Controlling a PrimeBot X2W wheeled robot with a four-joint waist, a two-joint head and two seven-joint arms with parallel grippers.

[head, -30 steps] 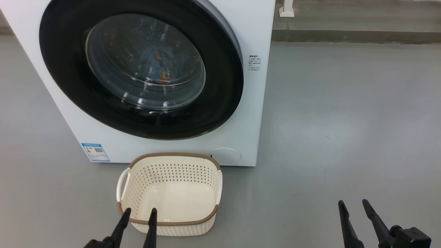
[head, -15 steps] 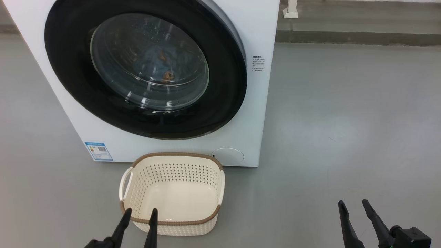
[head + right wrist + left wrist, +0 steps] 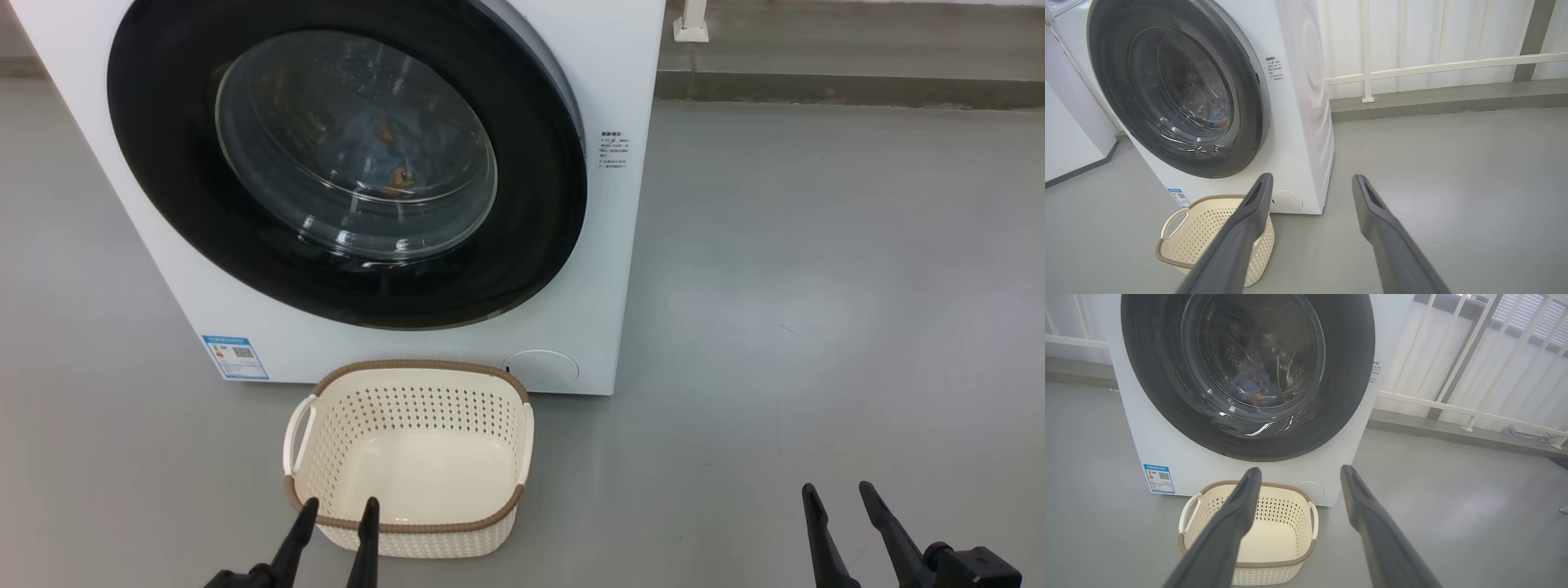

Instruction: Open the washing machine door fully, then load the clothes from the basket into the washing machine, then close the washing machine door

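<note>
Directly ahead, the washing machine [image 3: 608, 269] is standing on the grey floor [image 3: 816, 286], and the washing machine door [image 3: 543, 212] is lying closed against its front. The clothes [image 3: 392, 159] are sitting inside the drum, showing through the glass as a dim blue heap with orange-brown spots. The basket [image 3: 408, 366] is resting on the floor just before the machine's base, between the left gripper [image 3: 340, 501] and the door, with its bare cream bottom showing. Whether it is touching the machine is not clear. The left gripper is hovering with its fingers spread wide and gripping nothing, its tips overlapping the basket's near rim in the head view. The right gripper [image 3: 838, 487] is hanging well off to the right over bare floor, equally spread and unloaded. A blue label [image 3: 235, 357] and a round cap [image 3: 540, 369] are flanking the basket low on the machine's front, and a small printed notice [image 3: 615, 149] is sitting beside the door. Behind, a white railing [image 3: 1453, 367] is running along a grey kerb [image 3: 849, 88]. Reflections are blurring the garments' shapes, the machine's top is being cut off by the frame, and one dark finger is covering part of the basket in each wrist view.
</note>
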